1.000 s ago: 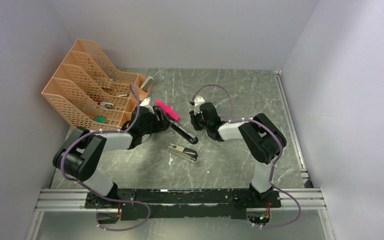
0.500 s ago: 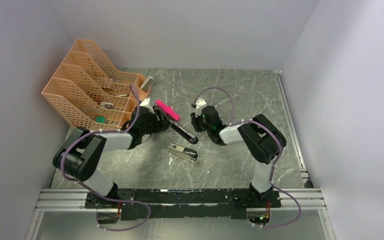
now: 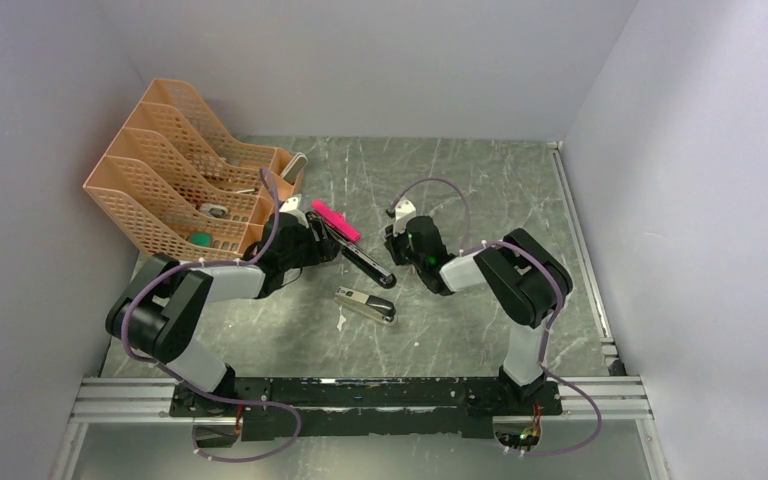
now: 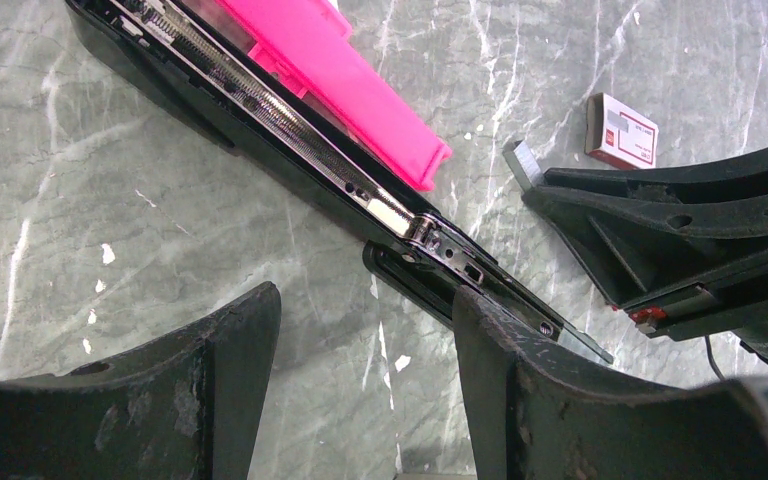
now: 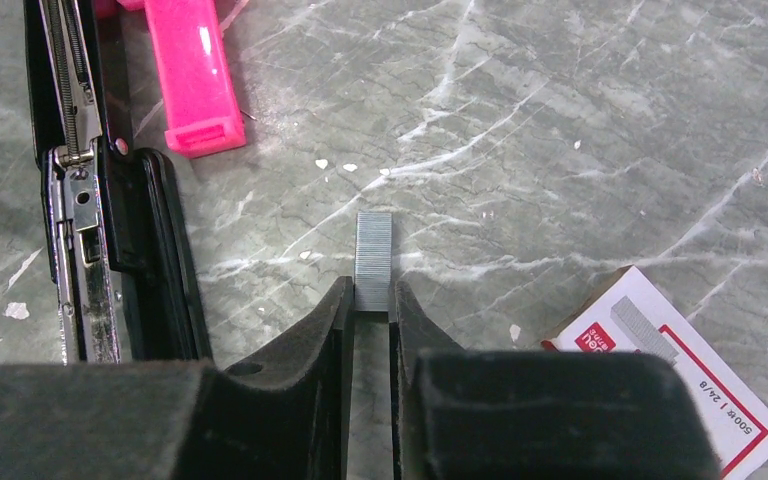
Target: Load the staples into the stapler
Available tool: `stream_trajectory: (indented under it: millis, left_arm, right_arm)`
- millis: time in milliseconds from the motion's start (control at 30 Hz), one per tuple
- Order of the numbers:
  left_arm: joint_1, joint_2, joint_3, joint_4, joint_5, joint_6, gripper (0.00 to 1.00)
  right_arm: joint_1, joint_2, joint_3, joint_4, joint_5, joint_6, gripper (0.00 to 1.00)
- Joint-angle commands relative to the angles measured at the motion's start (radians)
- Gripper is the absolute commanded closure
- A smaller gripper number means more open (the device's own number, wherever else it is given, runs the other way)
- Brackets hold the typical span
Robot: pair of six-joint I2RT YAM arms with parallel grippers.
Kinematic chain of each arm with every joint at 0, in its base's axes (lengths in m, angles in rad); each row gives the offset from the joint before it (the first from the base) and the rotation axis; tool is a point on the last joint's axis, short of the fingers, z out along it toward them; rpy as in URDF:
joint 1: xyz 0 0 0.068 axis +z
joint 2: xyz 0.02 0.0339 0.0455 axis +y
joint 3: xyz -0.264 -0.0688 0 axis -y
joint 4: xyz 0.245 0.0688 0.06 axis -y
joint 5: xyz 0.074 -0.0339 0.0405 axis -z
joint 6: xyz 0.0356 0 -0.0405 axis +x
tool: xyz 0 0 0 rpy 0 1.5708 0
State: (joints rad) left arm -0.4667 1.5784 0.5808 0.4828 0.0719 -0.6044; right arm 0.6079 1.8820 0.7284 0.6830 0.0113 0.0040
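Carrying stage: pinching the staples in the right gripper, just right of the open stapler, with the left gripper spread by its end. Next, likely: shift left, align with the rail, lower gently

On the worktop, the file rack stands at the rear left. Just right of it the stapler lies opened out on a diagonal, with the plastic piece just beside its far side, the slim tool in front of it nearer the arm bases, and the left gripper close against its left side. In the right wrist view the staples sit between the right gripper fingers, apart from the stapler on their left, with the box lying to their right.
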Motion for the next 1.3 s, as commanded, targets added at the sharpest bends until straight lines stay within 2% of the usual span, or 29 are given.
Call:
stream_trajectory:
  millis: [0, 233, 467, 733, 1267]
  left_arm:
    - [-0.006, -0.028, -0.004, 0.029, -0.023, 0.019, 0.32]
    - [-0.006, -0.03, -0.01, 0.032, -0.032, 0.022, 0.32]
    - [-0.009, -0.035, -0.018, 0.034, -0.053, 0.039, 0.31]
    - [-0.012, -0.038, -0.035, 0.043, -0.077, 0.048, 0.31]
    - [-0.016, -0.038, -0.032, 0.043, -0.079, 0.048, 0.31]
  right_arm:
    - [0.007, -0.001, -0.037, -0.086, 0.022, 0.0, 0.93]
    - [0.005, -0.161, -0.031, -0.09, -0.002, -0.03, 1.0]
    - [0.035, -0.308, -0.016, -0.219, -0.146, -0.058, 1.0]
    - [0.108, -0.289, 0.073, -0.401, -0.183, -0.098, 1.0]
    - [0.113, -0.217, 0.124, -0.456, -0.188, -0.095, 1.0]
